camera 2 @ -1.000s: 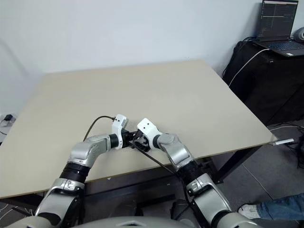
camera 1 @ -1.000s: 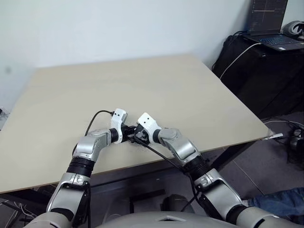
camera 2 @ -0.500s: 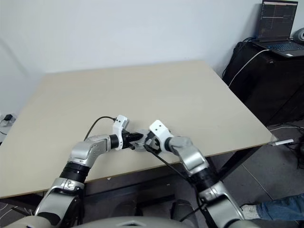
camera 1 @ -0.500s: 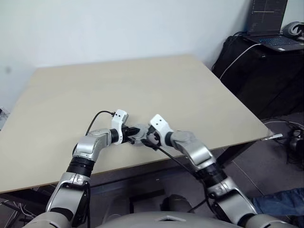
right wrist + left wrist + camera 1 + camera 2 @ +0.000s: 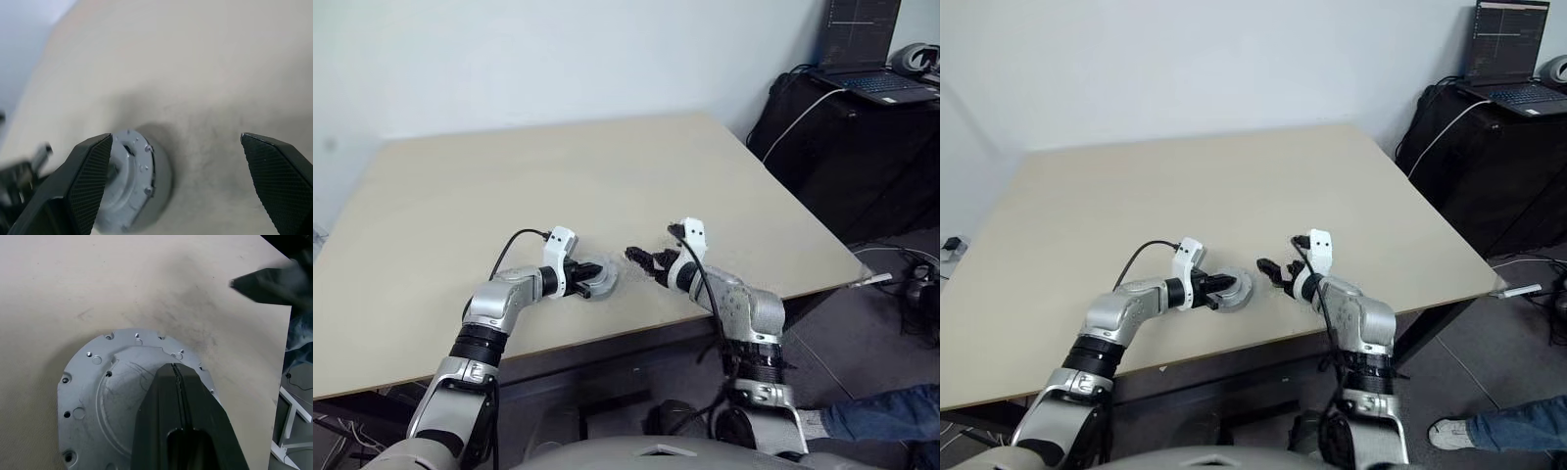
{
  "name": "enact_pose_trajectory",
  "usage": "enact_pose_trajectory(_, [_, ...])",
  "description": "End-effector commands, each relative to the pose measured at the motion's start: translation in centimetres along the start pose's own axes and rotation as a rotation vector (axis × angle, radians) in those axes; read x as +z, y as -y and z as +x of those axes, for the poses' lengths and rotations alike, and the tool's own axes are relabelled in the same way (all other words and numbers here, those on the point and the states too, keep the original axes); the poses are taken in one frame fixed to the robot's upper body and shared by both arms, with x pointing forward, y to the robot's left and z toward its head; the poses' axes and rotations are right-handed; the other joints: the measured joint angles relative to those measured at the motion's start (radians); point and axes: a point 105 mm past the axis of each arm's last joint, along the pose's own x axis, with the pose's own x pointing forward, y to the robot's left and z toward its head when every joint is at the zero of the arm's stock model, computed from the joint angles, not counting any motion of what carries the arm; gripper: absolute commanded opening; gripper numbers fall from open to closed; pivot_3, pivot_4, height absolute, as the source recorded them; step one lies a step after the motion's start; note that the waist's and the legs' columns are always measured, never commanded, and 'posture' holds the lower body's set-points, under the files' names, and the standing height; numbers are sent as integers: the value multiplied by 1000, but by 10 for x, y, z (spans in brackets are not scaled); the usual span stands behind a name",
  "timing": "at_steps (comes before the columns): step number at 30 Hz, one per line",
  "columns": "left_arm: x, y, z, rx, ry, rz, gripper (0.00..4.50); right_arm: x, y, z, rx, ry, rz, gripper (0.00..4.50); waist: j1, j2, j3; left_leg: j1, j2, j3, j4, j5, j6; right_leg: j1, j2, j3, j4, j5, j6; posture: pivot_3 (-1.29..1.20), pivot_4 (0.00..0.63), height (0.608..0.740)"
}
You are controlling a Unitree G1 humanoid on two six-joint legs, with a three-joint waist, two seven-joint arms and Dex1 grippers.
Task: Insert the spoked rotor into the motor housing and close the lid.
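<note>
Head views: the round silver-grey metal lid (image 5: 1230, 289) is seen seated on the motor housing on the beige wooden table (image 5: 1234, 186), with the left gripper (image 5: 1225, 285), fingers pressed together, resting on top of it; the right gripper (image 5: 1267, 267) is held just beside it, jaws spread wide and empty. Left wrist view: the closed fingertips (image 5: 175, 382) are laid on the lid's flat bolt-holed face. Right wrist view: the lid sits between the spread fingers — apart from both. Judged risk: an off-centre push from the left could tilt or slide the lid. Against a second earlier, the right gripper has drawn away to the right and rolled over — the lid is uncovered.
</note>
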Motion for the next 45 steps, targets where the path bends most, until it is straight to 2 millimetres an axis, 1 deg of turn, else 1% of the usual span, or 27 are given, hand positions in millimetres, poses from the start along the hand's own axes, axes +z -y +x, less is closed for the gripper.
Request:
enact_pose_trajectory(1, [-1,-3,-5,21,-15,25,0,-3,-8,7,22,-36,72,4470,-2,0,0,0,0,0,0,0,0,0,0,0,0,0,0,0,0,740])
enact_pose_trajectory(8, [-1,-6,-12,43,13,11,0,-22,-18,17,51,-127,116,4470,-11,1,0,0,0,0,-1,0,0,-1,0,0,1,0,0,0,0,740])
enact_pose_trajectory(19, [-3,-10,-19,77,41,-12,0,-32,-40,21,182,-192,241,4470,-16,1,0,0,0,0,-1,0,0,-1,0,1,1,0,0,0,0,740])
enact_pose_trajectory(31, [-9,-13,-27,107,53,-35,0,-42,-47,39,190,-228,328,4470,-23,1,0,1,1,0,-1,0,0,0,0,1,1,0,0,0,0,740])
enact_pose_trajectory(35, [-10,-14,-29,116,56,-41,0,-46,-56,42,244,-249,375,4470,-28,1,0,3,1,0,-1,0,0,0,1,1,1,0,0,0,0,740])
enact_pose_trajectory(37, [-12,-14,-31,122,57,-45,0,-48,-67,41,296,-271,389,4470,-31,1,0,3,2,0,-1,0,0,0,1,1,2,0,0,0,0,740])
enact_pose_trajectory(42, [-14,-14,-33,127,56,-50,0,-54,-85,39,369,-318,380,4470,-27,1,0,1,2,0,-2,0,0,-1,2,1,1,-1,-1,0,0,740])
enact_pose_trajectory(45, [-14,-14,-33,129,57,-53,0,-57,-88,38,384,-332,383,4470,-27,1,0,1,1,0,-2,0,0,-1,1,1,1,-1,-1,0,0,740])
